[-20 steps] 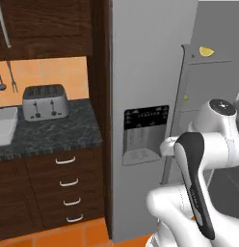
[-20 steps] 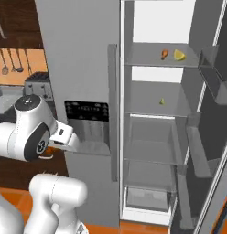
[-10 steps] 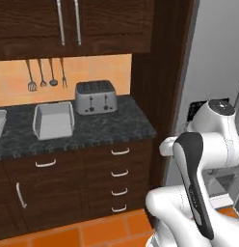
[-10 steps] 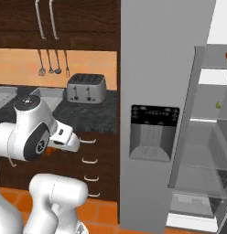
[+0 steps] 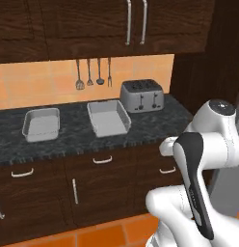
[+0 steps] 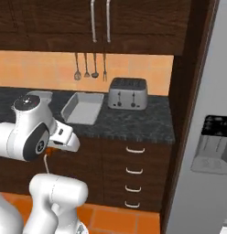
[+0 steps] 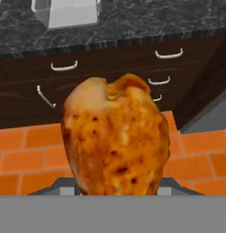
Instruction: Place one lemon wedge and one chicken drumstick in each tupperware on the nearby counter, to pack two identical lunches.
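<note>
A glossy orange-brown chicken drumstick stands fat end up, close in the hand view, with my gripper shut on its lower part; the fingertips show on either side of it. The arm is held low, in front of the drawers. Two light-grey tupperware trays lie on the dark speckled counter: one on the left and one near the middle. The middle tupperware looks empty. One tupperware shows at the hand view's top edge. The lemon wedge is out of view.
A silver toaster stands at the counter's right end, beside the middle tray. Utensils hang on the orange wall. Dark wood drawers sit below, the grey fridge stands to the right, and the floor is orange tile.
The whole picture has shifted: the base has swung from the open fridge to face the counter, bringing both trays into view. The drumstick stays in the gripper.
</note>
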Robot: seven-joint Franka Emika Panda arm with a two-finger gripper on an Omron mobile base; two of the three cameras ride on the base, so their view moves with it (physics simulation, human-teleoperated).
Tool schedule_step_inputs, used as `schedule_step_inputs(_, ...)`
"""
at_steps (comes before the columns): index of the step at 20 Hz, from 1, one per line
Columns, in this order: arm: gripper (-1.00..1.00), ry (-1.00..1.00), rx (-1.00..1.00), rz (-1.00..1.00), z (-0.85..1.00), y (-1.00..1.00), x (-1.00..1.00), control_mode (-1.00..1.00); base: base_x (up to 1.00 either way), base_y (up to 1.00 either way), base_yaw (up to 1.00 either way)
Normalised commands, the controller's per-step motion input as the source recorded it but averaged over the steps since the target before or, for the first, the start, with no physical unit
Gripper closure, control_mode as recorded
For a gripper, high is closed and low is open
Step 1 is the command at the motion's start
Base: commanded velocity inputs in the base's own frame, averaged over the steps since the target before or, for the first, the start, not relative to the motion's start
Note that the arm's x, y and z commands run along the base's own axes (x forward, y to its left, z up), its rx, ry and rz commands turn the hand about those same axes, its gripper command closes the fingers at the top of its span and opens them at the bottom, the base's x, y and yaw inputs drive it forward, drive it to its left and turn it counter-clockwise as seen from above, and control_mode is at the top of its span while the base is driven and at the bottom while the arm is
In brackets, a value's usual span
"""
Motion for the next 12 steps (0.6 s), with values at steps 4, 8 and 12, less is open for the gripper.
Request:
schedule_step_inputs(4, 1.00, 0.00, 0.00, 0.00, 0.00, 0.00, 0.00, 1.00, 0.96, 1.00, 0.01)
schedule_step_inputs(8, 1.00, 0.00, 0.00, 0.00, 0.00, 0.00, 0.00, 1.00, 0.90, 1.00, 0.03)
schedule_step_inputs(12, 1.00, 0.00, 0.00, 0.00, 0.00, 0.00, 0.00, 1.00, 0.36, 1.00, 0.15)
